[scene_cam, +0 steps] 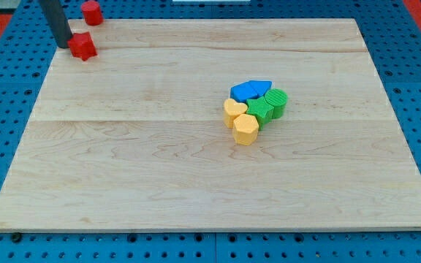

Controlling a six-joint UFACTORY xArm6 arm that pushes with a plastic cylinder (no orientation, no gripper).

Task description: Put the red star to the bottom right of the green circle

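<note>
**The red star sits right at the tip, far from the green circle**

The red star [83,46] is found near the top left corner of the desk [123,183]. The tip [63,46] of the dark rod is seen just beside it, at about 9 o'clock from the star. It looks to be touching the star or almost touching it; which one cannot be told. No pincer is carried by this arm, so nothing can be said about a pincer being apart or together. Only a plain rod is there for pushing.

The green circle [278,100] is placed well apart from the star, at about 4 o'clock from it. It is packed in a small bunch with a green star [262,109], two blue blocks, a yellow heart and a yellow hexagon [233,112] [245,129]. The green circle is at the right edge of that bunch.

A second red block [91,12] is seen at 12 o'clock from the red star, at the very top edge of the desk.

The star probably has to be pushed toward 4 o'clock, a long way across the desk. The tip is on the star's left side now, so a push to the right seems well set up. A spot just past the circle, at its 4 or 5 o'clock, would have to be reached. The bunch could be bumped if the star is driven straight at it.
</note>
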